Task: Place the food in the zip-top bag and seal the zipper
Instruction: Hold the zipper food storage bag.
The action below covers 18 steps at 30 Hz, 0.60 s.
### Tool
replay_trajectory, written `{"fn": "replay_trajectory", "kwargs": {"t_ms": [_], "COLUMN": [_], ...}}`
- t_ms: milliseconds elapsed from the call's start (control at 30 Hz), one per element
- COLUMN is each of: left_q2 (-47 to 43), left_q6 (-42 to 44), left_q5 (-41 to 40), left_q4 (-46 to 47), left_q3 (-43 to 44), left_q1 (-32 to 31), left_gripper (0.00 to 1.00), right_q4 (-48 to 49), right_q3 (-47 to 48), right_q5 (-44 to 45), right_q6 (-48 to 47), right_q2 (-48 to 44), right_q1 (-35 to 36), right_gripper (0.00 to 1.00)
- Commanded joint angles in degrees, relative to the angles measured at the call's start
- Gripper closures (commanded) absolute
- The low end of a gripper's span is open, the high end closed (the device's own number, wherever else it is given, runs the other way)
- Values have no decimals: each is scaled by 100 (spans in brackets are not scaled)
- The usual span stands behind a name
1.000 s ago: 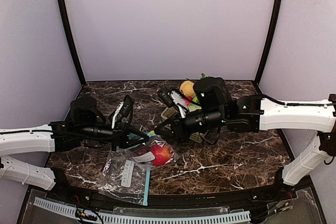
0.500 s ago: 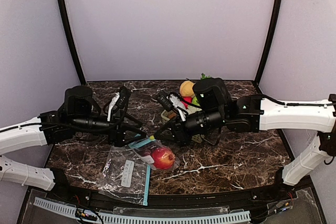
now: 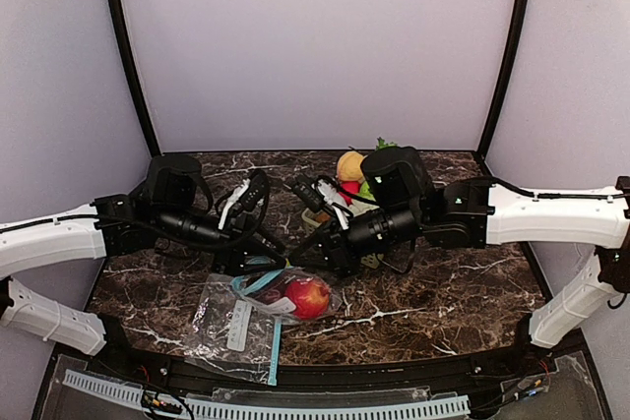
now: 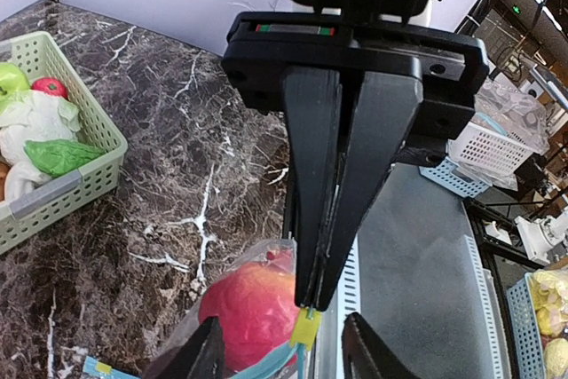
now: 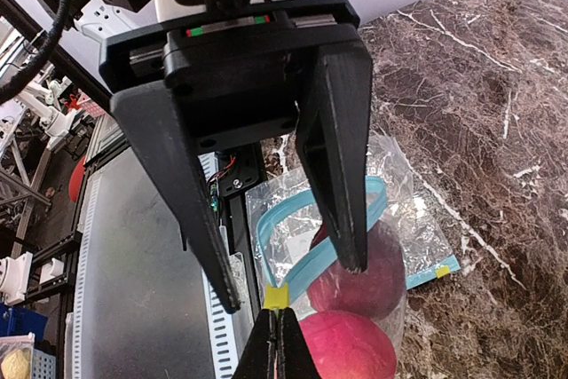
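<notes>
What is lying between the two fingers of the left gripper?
Between the fingers of the left gripper runs the blue zipper, with red fruit beneath; the right wrist view shows this.

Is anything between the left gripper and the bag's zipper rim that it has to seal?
Nothing visible does. The left gripper, jaws open, stands right at the zip-top bag, over its blue zipper rim, with no object between. The right gripper, shut on that rim by the yellow tab, faces it closely.

Red fruit [image 3: 307, 295] inside bag [image 3: 232, 318], apparently unsealed
</notes>
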Motion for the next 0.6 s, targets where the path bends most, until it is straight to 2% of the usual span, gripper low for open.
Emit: {"fn": "replay_trajectory", "kwargs": {"t_ms": [0,367,567], "left_q2": [119,257,194], "left_q6": [95,35,-70], "left_q5": [460,577,572], "left_q4": [-103,-5,130], "left_q3": [180,127,4], "left_q1": [-34,-30,-31], "left_gripper": [58,82,98], "right_q4": [86,90,28], "right_q3": [144,141,136], "right_q5": [-72,6,151], "right_q6": [-43,-15,18], "right_q2": [-47,-33,-26], "right_q1": [-37,-77,-95], "right_gripper": [100,100,100]}}
